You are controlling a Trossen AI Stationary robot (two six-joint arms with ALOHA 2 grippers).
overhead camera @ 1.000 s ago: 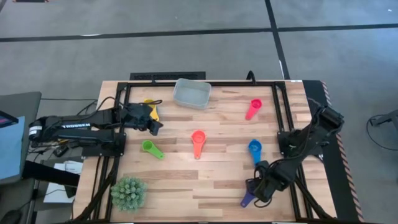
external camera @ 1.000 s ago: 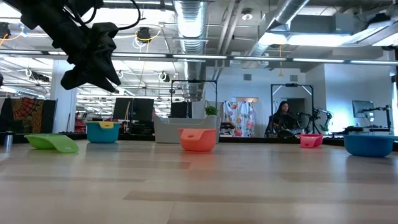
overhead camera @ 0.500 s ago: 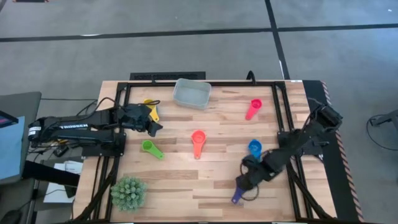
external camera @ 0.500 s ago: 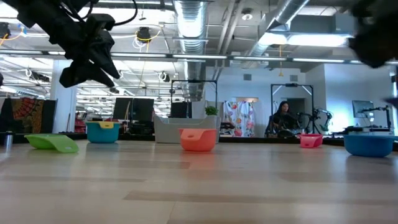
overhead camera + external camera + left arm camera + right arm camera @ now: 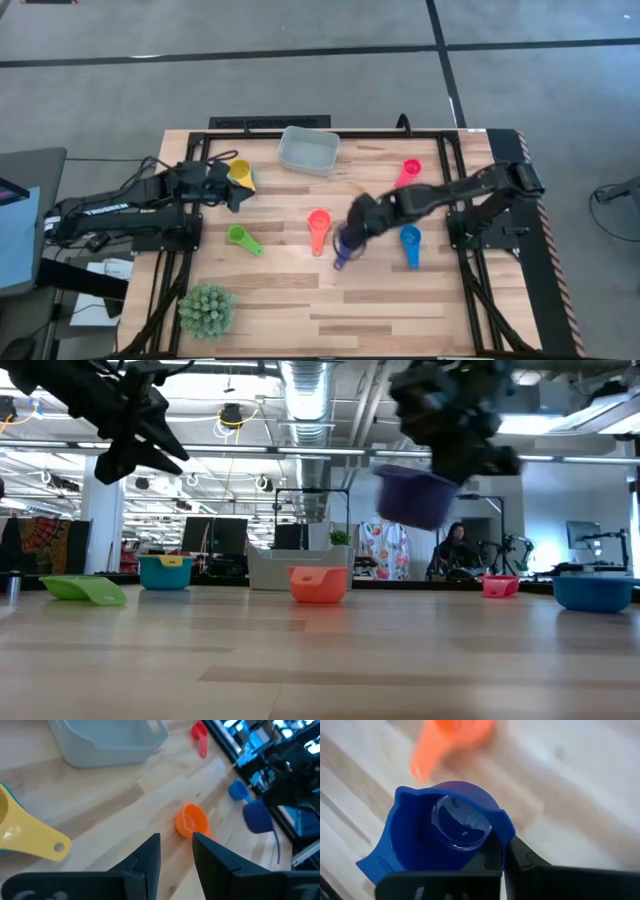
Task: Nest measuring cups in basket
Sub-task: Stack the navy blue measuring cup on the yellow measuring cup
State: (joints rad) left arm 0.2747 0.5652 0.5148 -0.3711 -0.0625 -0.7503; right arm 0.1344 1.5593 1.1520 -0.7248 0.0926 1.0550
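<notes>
My right gripper (image 5: 348, 240) hangs over the table's middle, shut on the purple measuring cup (image 5: 413, 496), which is clear of the wood. My left gripper (image 5: 232, 192) hovers open at the left, beside the yellow cup (image 5: 240, 171) that sits in the teal cup (image 5: 165, 571). The coral cup (image 5: 318, 228), green cup (image 5: 242, 238), blue cup (image 5: 410, 242) and pink cup (image 5: 408, 172) lie mouth up on the wood. The grey basket (image 5: 308, 150) stands at the far middle with nothing in it. My right gripper pinches the purple cup's wall at the rim (image 5: 501, 836), on the side away from the handle (image 5: 376, 864). One finger seems to be inside the bowl and one outside. The cup is lifted clear, mouth up and a little tilted.
A spiky green plant (image 5: 207, 308) stands at the near left corner. Black frame rails (image 5: 300, 132) run along the table's far, left and right edges. Bare wood lies between the coral cup and the near edge.
My right gripper has shut on the purple cup at the near right, lifted it clear and carried it toward the table's middle, next to the coral cup. My left gripper has risen a little beside the yellow cup.
</notes>
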